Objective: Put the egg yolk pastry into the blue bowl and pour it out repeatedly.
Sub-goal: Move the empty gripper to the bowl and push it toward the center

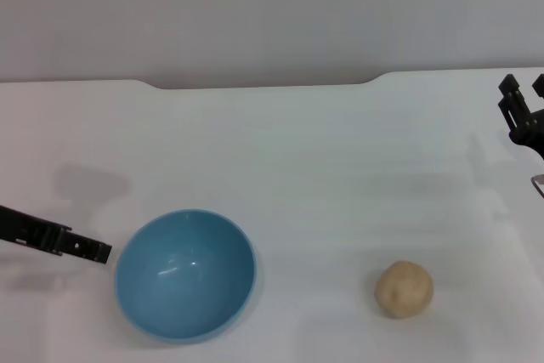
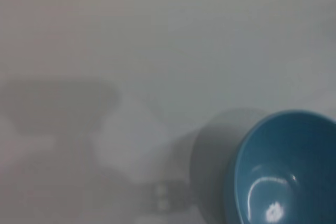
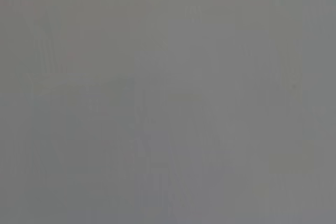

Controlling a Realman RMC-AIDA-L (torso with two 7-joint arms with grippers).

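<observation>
Nearest the camera, low in the head view, the blue bowl (image 1: 185, 275) sits upright on the white table (image 1: 280, 150), left of centre, nothing inside it. Well apart, at lower right, the egg yolk pastry (image 1: 404, 289) rests on the tabletop. Just beside the bowl's left rim, the left gripper (image 1: 95, 251) reaches in from the frame's left edge, holding nothing; whether it is parted cannot be told. At the right edge, the right gripper (image 1: 525, 95) hangs with fingers spread, holding nothing.
</observation>
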